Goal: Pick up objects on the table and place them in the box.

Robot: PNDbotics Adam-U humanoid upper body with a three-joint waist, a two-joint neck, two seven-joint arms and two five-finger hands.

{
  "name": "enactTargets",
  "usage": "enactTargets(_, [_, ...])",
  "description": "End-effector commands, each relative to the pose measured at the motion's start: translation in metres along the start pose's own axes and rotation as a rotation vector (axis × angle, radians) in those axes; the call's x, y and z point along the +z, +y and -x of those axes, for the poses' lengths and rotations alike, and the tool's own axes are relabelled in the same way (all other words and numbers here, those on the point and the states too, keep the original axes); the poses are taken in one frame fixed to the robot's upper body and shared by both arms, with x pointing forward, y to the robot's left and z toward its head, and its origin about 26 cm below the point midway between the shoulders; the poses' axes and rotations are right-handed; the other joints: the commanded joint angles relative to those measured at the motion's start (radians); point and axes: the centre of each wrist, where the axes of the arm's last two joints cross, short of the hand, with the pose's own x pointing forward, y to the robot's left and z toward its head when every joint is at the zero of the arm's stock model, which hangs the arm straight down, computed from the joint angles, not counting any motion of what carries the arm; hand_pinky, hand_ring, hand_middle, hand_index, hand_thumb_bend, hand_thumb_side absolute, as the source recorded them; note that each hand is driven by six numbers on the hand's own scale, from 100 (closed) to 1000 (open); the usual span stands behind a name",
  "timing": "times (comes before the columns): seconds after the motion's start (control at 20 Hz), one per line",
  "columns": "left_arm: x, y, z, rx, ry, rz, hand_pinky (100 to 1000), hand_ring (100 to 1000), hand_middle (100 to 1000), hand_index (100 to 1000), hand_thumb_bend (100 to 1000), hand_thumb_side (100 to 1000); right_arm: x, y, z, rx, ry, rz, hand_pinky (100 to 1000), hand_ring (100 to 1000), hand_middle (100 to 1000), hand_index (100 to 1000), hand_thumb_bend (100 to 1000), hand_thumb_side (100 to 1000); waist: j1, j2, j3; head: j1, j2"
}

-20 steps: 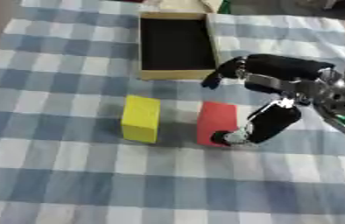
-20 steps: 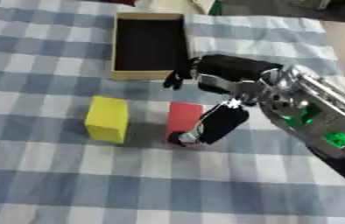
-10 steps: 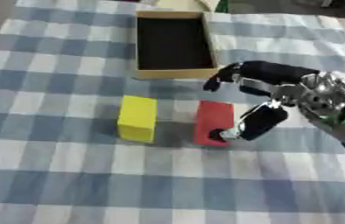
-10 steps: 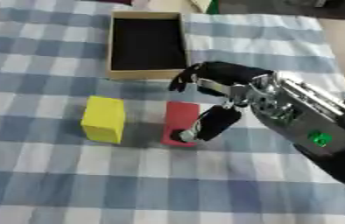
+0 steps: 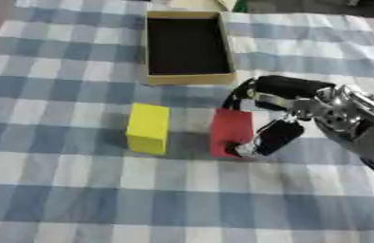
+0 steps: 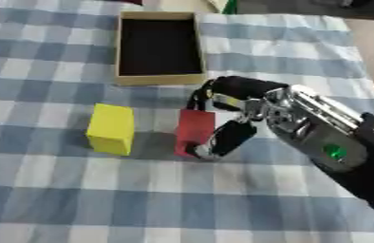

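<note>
A red block point(image 5: 226, 129) stands on the checked tablecloth, with a yellow block point(image 5: 149, 128) a little to its left. My right hand point(image 5: 294, 102) reaches in from the right and is curled round the red block. Its fingers point(image 5: 247, 90) hook over the block's far end and the thumb point(image 5: 270, 137) presses the near right corner. The block still rests on the cloth. Behind both blocks lies the open cardboard box point(image 5: 190, 79) with a dark inside. My left hand shows in no view.
The blue and white checked cloth point(image 5: 74, 190) covers most of the table. A green and pale object point(image 5: 233, 4) lies just past the box at the far edge. The right forearm point(image 6: 340, 152) crosses the lower right part of the table.
My right hand has shifted a little left and closed in on the red block, thumb now against its near corner. Both blocks and the box have stayed in place.
</note>
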Motion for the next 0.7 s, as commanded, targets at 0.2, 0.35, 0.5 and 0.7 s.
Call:
enactTargets(0.2, [-0.005, 0.001, -0.005, 0.001, -0.024, 0.01, 653, 676, 655, 895, 130, 912, 0.006, -0.011, -0.002, -0.009, -0.017, 0.079, 779, 750, 499, 665, 303, 437, 0.007, -0.018, -0.001, 0.0, -0.004])
enactTargets(0.35, [-0.006, 0.001, -0.005, 0.001, -0.023, 0.01, 653, 676, 655, 895, 130, 912, 0.009, -0.014, -0.003, -0.05, -0.021, 0.139, 764, 728, 474, 634, 244, 439, 0.008, -0.018, -0.003, 0.001, -0.003])
enactTargets(0.5, [-0.006, 0.001, -0.005, 0.001, -0.024, 0.012, 653, 676, 655, 895, 128, 910, 0.014, -0.019, -0.007, -0.074, -0.03, 0.194, 743, 691, 448, 602, 179, 427, 0.007, -0.018, -0.005, 0.001, -0.004])
enactTargets(0.7, [-0.006, 0.002, -0.005, -0.001, -0.025, 0.016, 653, 676, 656, 895, 126, 909, 0.023, -0.027, -0.011, -0.091, -0.05, 0.248, 738, 685, 441, 599, 150, 419, 0.007, -0.02, -0.007, 0.003, -0.005])
